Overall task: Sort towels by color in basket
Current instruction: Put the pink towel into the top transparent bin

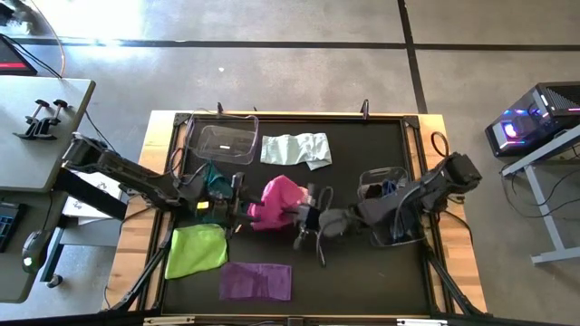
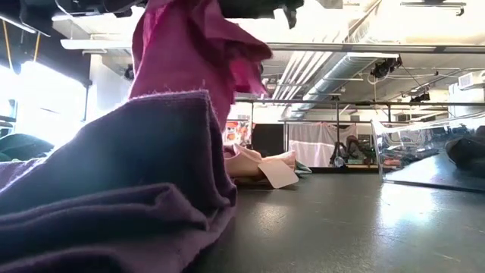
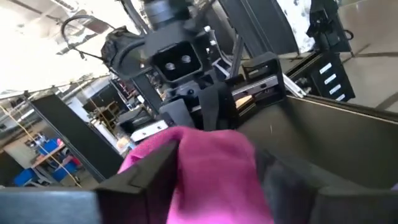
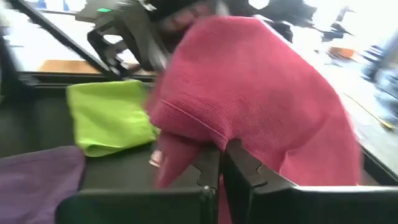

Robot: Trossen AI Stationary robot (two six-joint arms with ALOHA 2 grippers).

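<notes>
Right now the magenta towel hangs bunched above the middle of the black mat, held by the right arm — the left gripper meets it from the left side, the right gripper from the right. In the right wrist view the right gripper's fingers are pressed together on a fold of the cloth. In the left wrist view the pink fabric is between the left gripper's fingers; they stand wide apart, not pinching it.

The relation that matters: the towel is between the two grippers, but only the right one has hold of it. The two clear baskets lie on opposite sides — one at the far left corner, nearer the left arm, and one at the right edge, close beside the right arm.

Around them lie the lime green towel, the purple towel, the mint towel and a dark teal towel beside the left arm.
</notes>
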